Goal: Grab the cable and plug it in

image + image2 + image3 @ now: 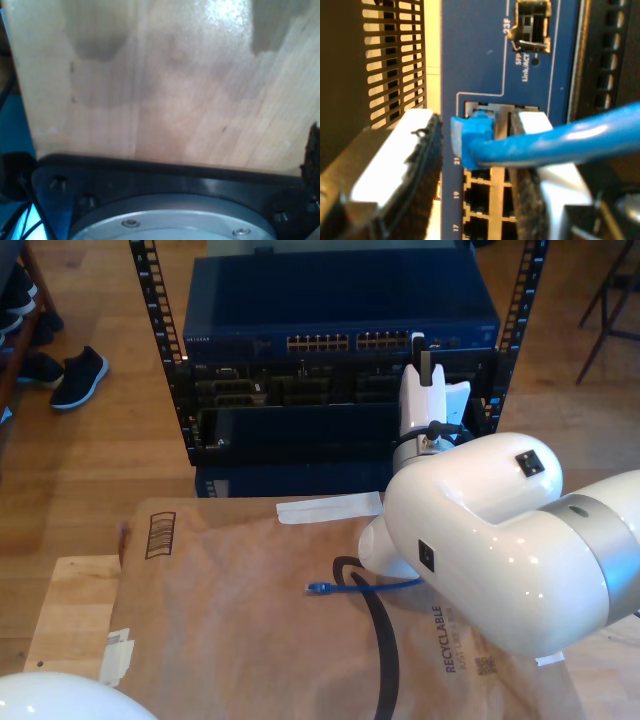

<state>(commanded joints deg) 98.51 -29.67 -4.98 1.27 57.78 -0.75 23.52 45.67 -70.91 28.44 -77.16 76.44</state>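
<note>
Your second hand had its padded fingers spread apart around the cable's plug, which sat at a port of the blue switch. If the plug was not latched, the cable's weight could have dragged it out as you withdrew. Your first hand faced the wooden counter; it was open.

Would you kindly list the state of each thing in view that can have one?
cable: near plug at the switch's port, far plug loose on the brown paper.
second gripper: jaws apart, one each side of the plug.
switch: mounted in the rack, most ports empty.
first gripper: open, above bare wood.
</note>
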